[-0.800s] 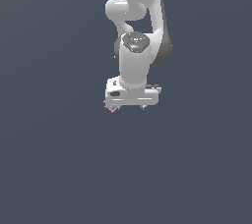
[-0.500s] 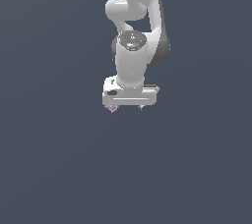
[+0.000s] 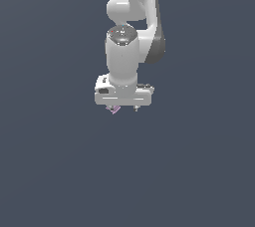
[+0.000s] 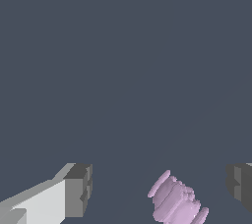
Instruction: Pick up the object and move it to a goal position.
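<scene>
the tool [image 3: 123, 107] was at about the same height as 0.8 seconds earlier, with its wide-spread fingers [image 4: 78, 190] on either side of the lilac object [image 4: 176, 200], a sign the grasp was near but not yet made. the wrist view showed the clear gaps between pads and object; the exterior view showed only a sliver of purple under the tool.

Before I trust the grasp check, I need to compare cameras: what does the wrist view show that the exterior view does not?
Only the wrist view shows the open gap between the pincer's grey fingertips, with the small lilac ribbed lump lying between them, apparently touching neither. Only the exterior view shows the white-grey robot arm rising above. Both show the lump under the pincer against a plain dark grey background.
</scene>
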